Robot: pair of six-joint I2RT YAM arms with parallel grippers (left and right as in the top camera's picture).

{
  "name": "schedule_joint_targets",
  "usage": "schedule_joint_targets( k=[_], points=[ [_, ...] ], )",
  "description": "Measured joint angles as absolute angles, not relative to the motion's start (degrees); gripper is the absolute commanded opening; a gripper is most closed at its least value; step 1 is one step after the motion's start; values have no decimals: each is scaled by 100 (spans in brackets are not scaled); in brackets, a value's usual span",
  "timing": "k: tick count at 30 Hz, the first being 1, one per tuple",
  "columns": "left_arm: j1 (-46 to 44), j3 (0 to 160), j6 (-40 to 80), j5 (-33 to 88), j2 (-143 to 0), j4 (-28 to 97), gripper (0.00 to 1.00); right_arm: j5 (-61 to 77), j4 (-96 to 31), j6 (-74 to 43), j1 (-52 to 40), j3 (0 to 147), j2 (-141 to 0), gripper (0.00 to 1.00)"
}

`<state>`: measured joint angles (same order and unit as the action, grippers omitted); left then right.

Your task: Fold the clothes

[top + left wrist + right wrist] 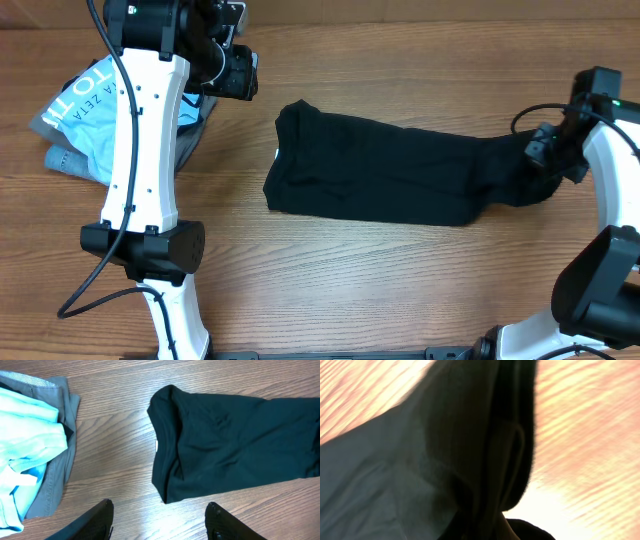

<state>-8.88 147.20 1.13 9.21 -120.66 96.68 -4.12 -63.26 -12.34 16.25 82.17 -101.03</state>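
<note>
The overhead camera looked straight down on the whole table (330,280). The left wrist camera faced down from above at the black garment (225,445), shared with overhead; the right wrist camera sat almost against it.

Your left arm (140,150) stretches forward on the left side, wrist tipped down, and the left tool (160,522) hangs with its fingers (102,520) spread apart, gripping nothing. Your right arm (612,170) bends in from the right edge; the right tool (540,155) is closed, apparently pinching the clothes (380,170).
</note>
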Motion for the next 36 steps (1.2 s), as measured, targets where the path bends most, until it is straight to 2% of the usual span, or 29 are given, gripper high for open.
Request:
schedule_joint_targets(
  k=[3,14,21,26,32,36],
  points=[
    [-888,14720,113,921,-12066,9668,62,-180,-6331,-1100,1258,8217,-10103,4],
    [-888,14720,113,921,-12066,9668,64,445,-6005,-1011,-976,8217,-10103,5],
    [-888,14720,115,921,-12066,9668,65,143,-5959,-1026,-1227,8217,-10103,4],
    [-888,14720,115,921,-12066,9666,66,-506,-6173,-1094,-812,8217,-10088,4],
    [-888,14720,113,921,-12066,9666,65,-1343,-5885,-1361,969,8219,-9957,4],
    [-888,14720,115,921,-12066,9666,65,-1433,-5535,-1406,2069,8217,-9957,4]
  ],
)
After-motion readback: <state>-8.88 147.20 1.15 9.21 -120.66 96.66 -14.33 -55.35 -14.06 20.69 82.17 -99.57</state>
